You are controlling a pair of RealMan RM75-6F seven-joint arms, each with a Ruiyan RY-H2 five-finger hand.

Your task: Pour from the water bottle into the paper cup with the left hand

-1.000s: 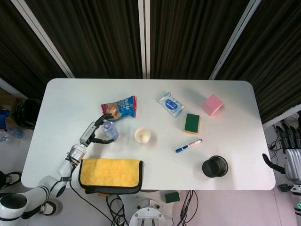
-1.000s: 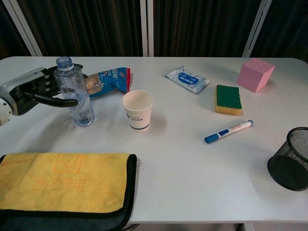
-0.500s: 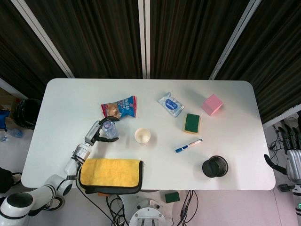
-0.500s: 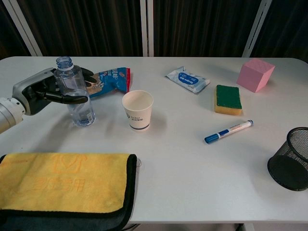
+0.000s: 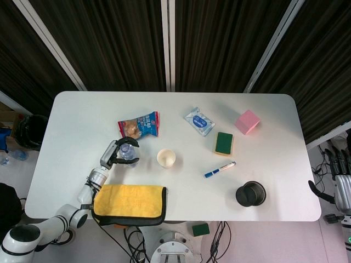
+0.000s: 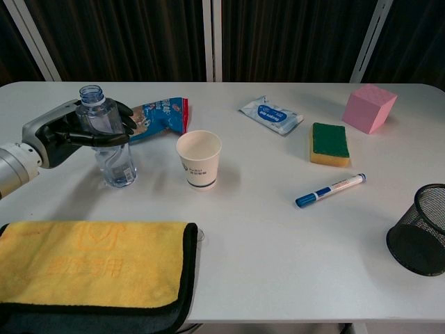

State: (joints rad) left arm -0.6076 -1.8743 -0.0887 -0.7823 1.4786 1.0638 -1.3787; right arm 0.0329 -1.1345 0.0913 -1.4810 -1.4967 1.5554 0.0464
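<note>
One second earlier your left hand (image 6: 73,132) had only bracketed the water bottle (image 6: 108,142), fingers loose around its upper body; by this entry the fingers had wrapped the shoulder of the bottle and the thumb had closed across its front — a full grasp, as far as the chest view showed. The bottle itself had hardly shifted over that second: it stood in the same spot at the left of the bench (image 6: 264,229), just in front of the snack packet (image 6: 158,116), base apparently on or barely off the surface — I could not tell which.

Judgement: the reach was finished and the grasp made; lift, carry and tilt remained to be done.

Orientation: the bottle's long axis was vertical, its uncapped mouth pointing straight up. The paper cup (image 6: 199,158) stood upright, mouth up, just to the right of the bottle and apart from it, so you would have to tip the neck rightward over the cup's rim.

Your right hand (image 5: 343,183) hung off the bench's right edge, fingers extended and apart, holding nothing.
</note>
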